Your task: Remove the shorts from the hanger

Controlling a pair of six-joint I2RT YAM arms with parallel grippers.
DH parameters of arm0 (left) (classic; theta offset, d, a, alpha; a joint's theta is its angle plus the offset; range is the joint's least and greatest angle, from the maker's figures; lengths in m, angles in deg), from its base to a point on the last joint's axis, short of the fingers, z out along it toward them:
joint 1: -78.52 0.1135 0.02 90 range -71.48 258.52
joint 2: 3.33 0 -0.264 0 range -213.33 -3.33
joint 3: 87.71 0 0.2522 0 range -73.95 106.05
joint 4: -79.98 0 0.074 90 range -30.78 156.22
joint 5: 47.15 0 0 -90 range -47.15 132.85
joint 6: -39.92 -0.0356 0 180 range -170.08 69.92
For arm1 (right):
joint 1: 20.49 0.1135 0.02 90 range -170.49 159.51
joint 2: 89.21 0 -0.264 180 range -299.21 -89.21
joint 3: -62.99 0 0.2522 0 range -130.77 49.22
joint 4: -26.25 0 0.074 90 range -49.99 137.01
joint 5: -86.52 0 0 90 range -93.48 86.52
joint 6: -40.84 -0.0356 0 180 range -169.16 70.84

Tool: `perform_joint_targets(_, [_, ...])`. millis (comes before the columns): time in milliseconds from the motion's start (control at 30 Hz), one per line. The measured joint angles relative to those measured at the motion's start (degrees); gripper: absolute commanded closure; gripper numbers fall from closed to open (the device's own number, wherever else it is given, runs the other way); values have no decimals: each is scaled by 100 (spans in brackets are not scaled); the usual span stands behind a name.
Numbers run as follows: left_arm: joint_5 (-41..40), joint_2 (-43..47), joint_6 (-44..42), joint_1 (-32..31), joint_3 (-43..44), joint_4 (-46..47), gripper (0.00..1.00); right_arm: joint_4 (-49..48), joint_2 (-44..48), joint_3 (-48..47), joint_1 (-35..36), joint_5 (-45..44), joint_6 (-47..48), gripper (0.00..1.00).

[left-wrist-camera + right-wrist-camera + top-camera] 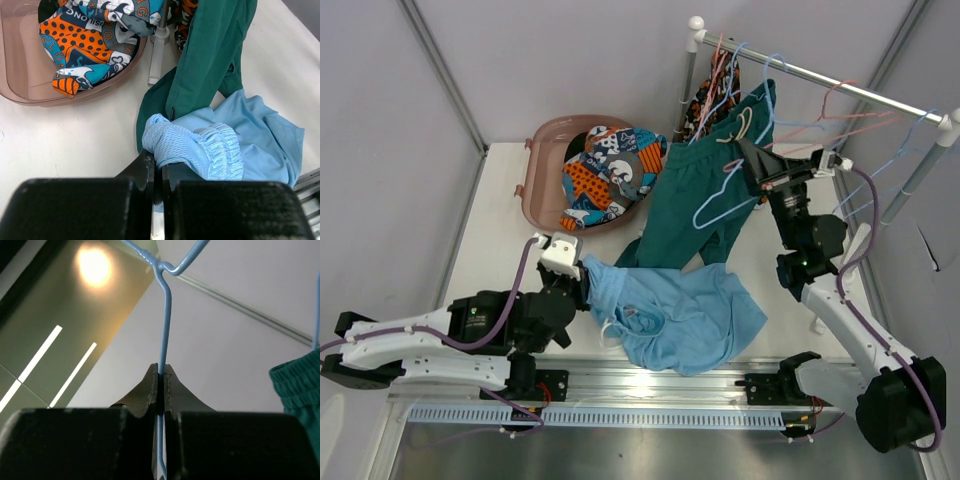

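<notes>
The left claw [157, 167] is closed on the waistband of the light blue shorts [680, 315], which lie crumpled on the counter [500, 230]. The right claw [161, 372] pinches a blue wire hanger [165, 315] near its twist. The teal shorts [705, 200] hang from the rail [820, 80] down to the counter. The fabric looks light and limp, so I think the thick waistband gives the surest hold. The counter seems smooth, with grey walls [570, 60] close around it.

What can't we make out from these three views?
- Right wrist: the right gripper pinches a blue hanger wire. The rest of the hanger is out of frame, so whether the teal shorts hang on it is unclear.
- Left wrist: the body of the left gripper hides how much of the light blue shorts it holds.
- Top: the patterned shorts cover whatever lies beneath them in the basin.
</notes>
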Motion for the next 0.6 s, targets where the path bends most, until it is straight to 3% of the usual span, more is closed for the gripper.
perform_joint_targets(400, [-11, -28, 151, 17, -205, -57, 100, -599, 870, 1038, -2396, 111, -1189, 100])
perform_joint_targets(600, [0, -229, 160, 26, -208, -52, 100, -918, 752, 1220, -2931, 238, -1823, 100])
